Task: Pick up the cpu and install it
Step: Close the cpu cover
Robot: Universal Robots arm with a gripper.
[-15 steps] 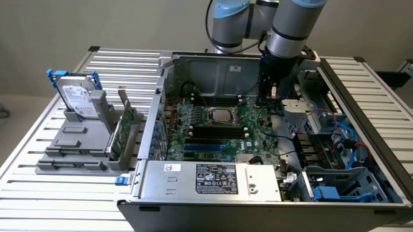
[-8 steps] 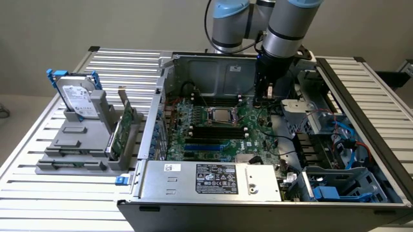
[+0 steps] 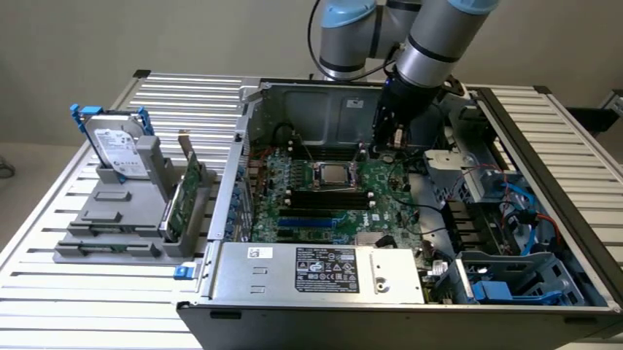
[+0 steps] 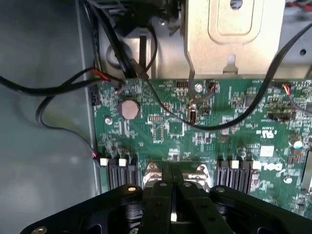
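Exterior view
- Gripper (image 3: 387, 150): low inside the open computer case (image 3: 545, 182), tips close above the motherboard (image 3: 395, 191).
- Jaws: clenched, nothing seen between them.
- Cpu (image 3: 334, 173): flat in the metal-framed socket (image 3: 314, 176), silver top up. Near the jaws but apart from them, to the exterior view's left and slightly nearer the camera.
- Hard drive (image 3: 117, 149): upright in blue brackets outside the case, well apart from the jaws on the exterior view's left.
- Step in hand (judgement): late in the install, with the chip apparently lying in its socket and the jaws empty beside it. Whether the socket is latched cannot be told.

Wrist view
- Gripper (image 4: 172, 189): black fingers pressed together, no gap between them.
- Metal tabs (image 4: 153, 171): just ahead of the fingertips, one to either side. Whether part of the socket frame cannot be told.
- Motherboard (image 4: 170, 127): spread out ahead of the jaws.
- Coin battery (image 4: 130, 108): farther ahead of the jaws and off to one side.
- Cables (image 4: 146, 58): looping across the board beside the battery.
- Metal bracket (image 4: 234, 39): farthest ahead of the jaws.
- Demand on any further motion (judgement): clearance from the cables and socket frame, no sideways sweep at board height, and no knock to the seated chip.
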